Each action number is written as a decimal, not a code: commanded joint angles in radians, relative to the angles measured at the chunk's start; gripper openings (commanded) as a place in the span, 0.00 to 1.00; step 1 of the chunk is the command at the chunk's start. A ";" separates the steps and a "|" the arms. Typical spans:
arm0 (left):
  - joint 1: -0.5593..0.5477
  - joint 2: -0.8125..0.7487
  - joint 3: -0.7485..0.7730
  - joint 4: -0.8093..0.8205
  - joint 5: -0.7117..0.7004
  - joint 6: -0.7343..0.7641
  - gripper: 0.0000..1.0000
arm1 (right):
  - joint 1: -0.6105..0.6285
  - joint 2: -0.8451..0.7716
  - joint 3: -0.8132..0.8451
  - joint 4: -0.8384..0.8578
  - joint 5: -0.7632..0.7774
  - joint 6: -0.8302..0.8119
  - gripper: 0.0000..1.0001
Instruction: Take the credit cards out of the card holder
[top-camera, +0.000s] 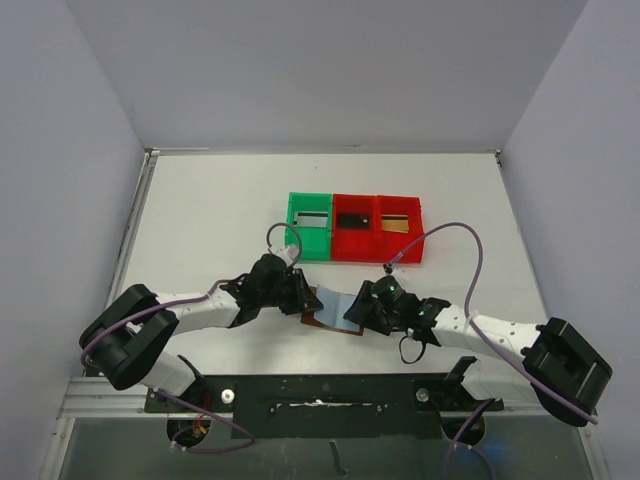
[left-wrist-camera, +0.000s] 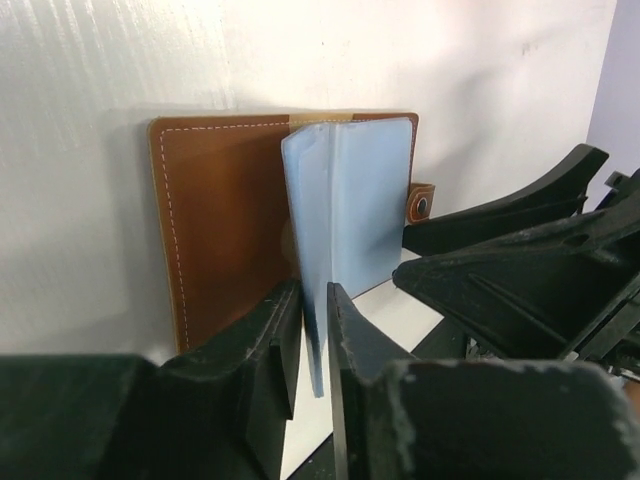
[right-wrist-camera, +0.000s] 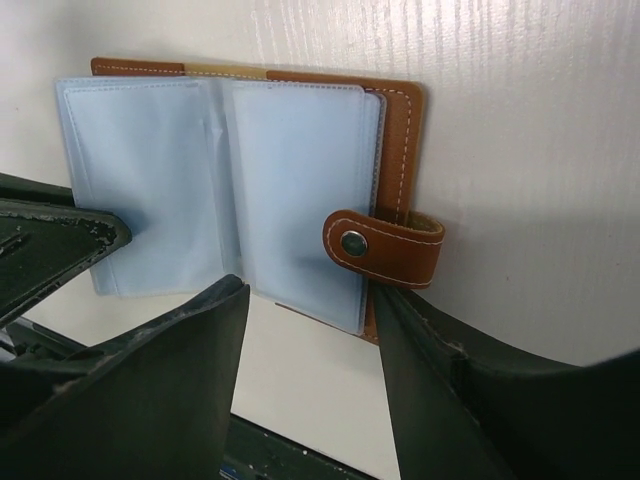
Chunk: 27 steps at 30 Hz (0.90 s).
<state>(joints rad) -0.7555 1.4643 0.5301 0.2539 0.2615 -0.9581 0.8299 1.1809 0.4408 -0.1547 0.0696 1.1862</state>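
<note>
The card holder (top-camera: 322, 319) lies open on the table between my two grippers, brown cover (left-wrist-camera: 225, 220) down and pale blue pockets (right-wrist-camera: 300, 190) up. One blue page (left-wrist-camera: 350, 200) stands on edge. My left gripper (left-wrist-camera: 313, 290) straddles it, jaws nearly closed, with a thin gap still showing. My right gripper (right-wrist-camera: 312, 290) is open at the holder's near edge, one finger beside the snap tab (right-wrist-camera: 385, 245). No credit cards show in the pockets. Flat cards lie in the bins: a grey one (top-camera: 312, 218), a dark one (top-camera: 350, 221) and a tan one (top-camera: 396, 223).
A green bin (top-camera: 293, 225) and a red double bin (top-camera: 376, 250) stand side by side just beyond the holder. A purple cable (top-camera: 470, 255) loops over the table at the right. Walls close in the table on three sides.
</note>
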 joint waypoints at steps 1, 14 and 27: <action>0.002 -0.008 0.010 0.014 0.022 0.010 0.13 | -0.016 -0.030 -0.017 0.053 0.015 0.019 0.53; -0.034 0.003 -0.005 0.034 0.021 -0.013 0.00 | -0.052 0.043 -0.050 0.143 -0.037 0.030 0.44; -0.065 -0.010 -0.060 0.085 -0.024 -0.077 0.00 | -0.074 0.018 -0.127 0.505 -0.205 0.022 0.14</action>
<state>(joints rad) -0.8120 1.4673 0.4786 0.3103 0.2619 -1.0203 0.7643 1.2324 0.3294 0.1528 -0.0498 1.2125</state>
